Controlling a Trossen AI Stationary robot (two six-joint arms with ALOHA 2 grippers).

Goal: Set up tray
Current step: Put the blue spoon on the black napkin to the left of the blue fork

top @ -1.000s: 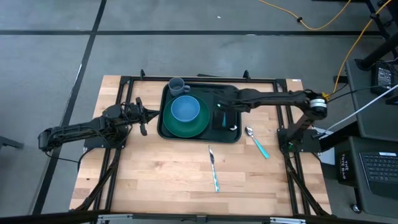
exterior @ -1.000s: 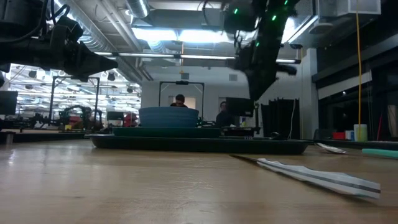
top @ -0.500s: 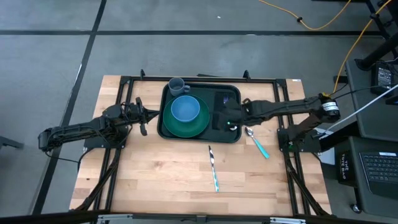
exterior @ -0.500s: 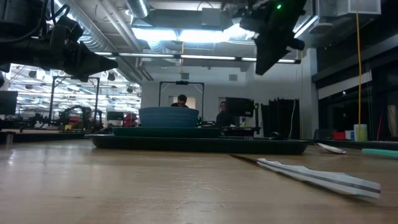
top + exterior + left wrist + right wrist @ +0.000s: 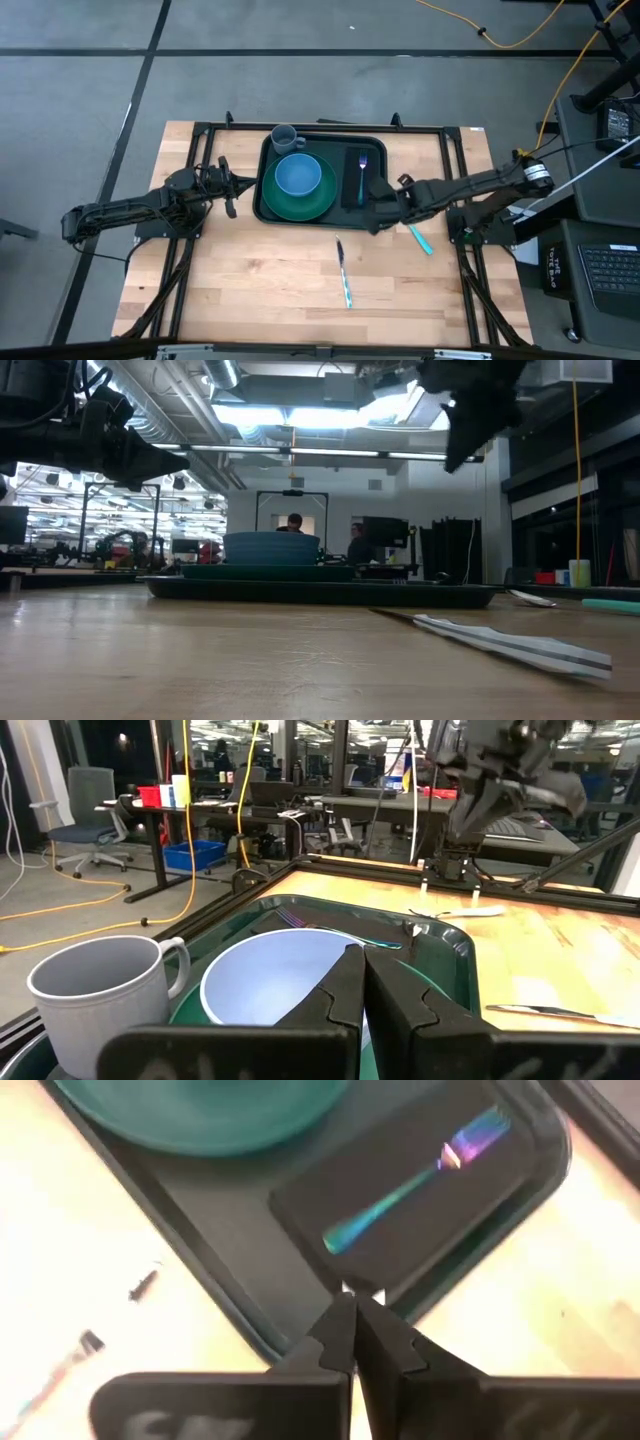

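Note:
The dark green tray (image 5: 320, 205) lies at the table's far middle. On it rest a round green plate (image 5: 290, 205) with a blue bowl (image 5: 298, 175), a grey mug (image 5: 283, 137), and a black napkin (image 5: 355, 195) with a teal-handled fork (image 5: 362, 168) lying along it. My right gripper (image 5: 373, 224) hangs shut above the tray's near right corner (image 5: 300, 1330), touching nothing. My left gripper (image 5: 231, 196) waits shut, level, just off the tray's left side (image 5: 362, 955).
A teal-handled spoon (image 5: 418, 238) lies on the wood right of the tray, its bowl end under my right arm. A knife (image 5: 343, 272) lies nearer the front edge. Black frame rails (image 5: 190, 180) border the table's left, far and right sides.
My right gripper has drawn back from over the napkin toward the table's near and right edges, rising and rolling as it went. It now hangs off the tray's near right corner. The fork, hidden under it before, shows lying on the napkin.

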